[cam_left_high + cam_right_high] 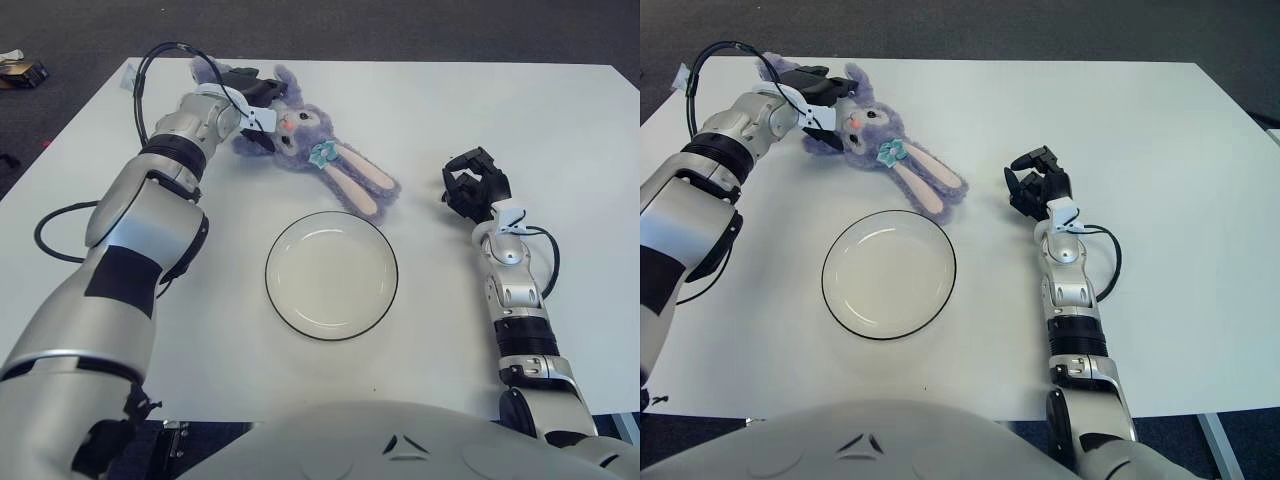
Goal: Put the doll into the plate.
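Left eye view: left hand (250,97) grasping doll (318,150) nr table's (560,120) far edge, plate (331,275) bare.

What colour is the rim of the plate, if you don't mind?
Black, around a white plate; clearest in the left eye view.

The doll (318,150) is a purple plush rabbit with a pink nose, a teal bow on its head and long ears lined in pale pink. It lies flat on the white table, body toward the far left corner, ears stretched toward the plate (331,275). Its far end is hidden, possibly grasped. The plate, round, white, black-rimmed, sits empty just beside the ear tips.
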`<action>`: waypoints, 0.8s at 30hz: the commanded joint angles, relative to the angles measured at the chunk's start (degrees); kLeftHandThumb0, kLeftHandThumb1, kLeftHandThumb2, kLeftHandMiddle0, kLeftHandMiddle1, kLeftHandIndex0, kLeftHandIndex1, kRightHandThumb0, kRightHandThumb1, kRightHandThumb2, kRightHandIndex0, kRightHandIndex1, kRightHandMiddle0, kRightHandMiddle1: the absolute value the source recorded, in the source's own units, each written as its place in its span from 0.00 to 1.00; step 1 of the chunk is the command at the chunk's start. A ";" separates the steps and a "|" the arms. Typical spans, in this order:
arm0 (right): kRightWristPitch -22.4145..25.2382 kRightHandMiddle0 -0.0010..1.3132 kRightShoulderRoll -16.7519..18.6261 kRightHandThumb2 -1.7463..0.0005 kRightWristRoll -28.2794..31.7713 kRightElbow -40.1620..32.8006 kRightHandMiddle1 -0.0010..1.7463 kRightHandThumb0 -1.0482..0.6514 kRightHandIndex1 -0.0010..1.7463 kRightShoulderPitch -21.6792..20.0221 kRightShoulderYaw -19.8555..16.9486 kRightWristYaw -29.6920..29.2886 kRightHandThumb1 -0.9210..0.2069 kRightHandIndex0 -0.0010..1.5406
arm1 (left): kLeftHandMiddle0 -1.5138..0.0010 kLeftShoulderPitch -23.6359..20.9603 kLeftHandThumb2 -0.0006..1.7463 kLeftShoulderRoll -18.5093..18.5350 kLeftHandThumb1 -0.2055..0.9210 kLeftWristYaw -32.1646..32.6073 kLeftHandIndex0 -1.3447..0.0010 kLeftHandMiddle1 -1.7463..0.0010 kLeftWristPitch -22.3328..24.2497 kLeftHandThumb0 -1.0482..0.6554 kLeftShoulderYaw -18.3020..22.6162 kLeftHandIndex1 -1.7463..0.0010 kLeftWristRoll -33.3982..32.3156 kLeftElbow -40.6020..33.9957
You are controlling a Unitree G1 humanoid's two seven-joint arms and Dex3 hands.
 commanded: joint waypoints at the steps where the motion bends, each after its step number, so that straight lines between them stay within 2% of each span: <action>1: 3.45 0.31 -0.65 0.65 -0.18 2.44 0.93 0.40 0.96 3.13 0.04 0.75 0.13 0.49 | 0.87 -0.47 0.00 -0.18 0.87 0.28 0.84 1.00 -0.30 0.20 -0.59 1.00 0.72 0.63; 13: 3.66 0.30 -1.46 0.65 -0.72 1.93 0.93 0.40 0.96 3.80 0.74 1.68 0.13 0.49 | 0.84 -0.02 0.00 -0.80 0.86 0.02 0.84 0.99 -0.08 0.21 -1.49 1.00 1.07 1.08; 24: 4.39 0.30 -1.70 0.65 -0.80 0.49 0.93 0.40 0.96 4.60 1.08 2.10 0.13 0.49 | 0.78 -0.37 0.00 -1.22 0.86 -4.00 0.83 0.98 0.72 0.21 -2.67 1.00 2.18 1.59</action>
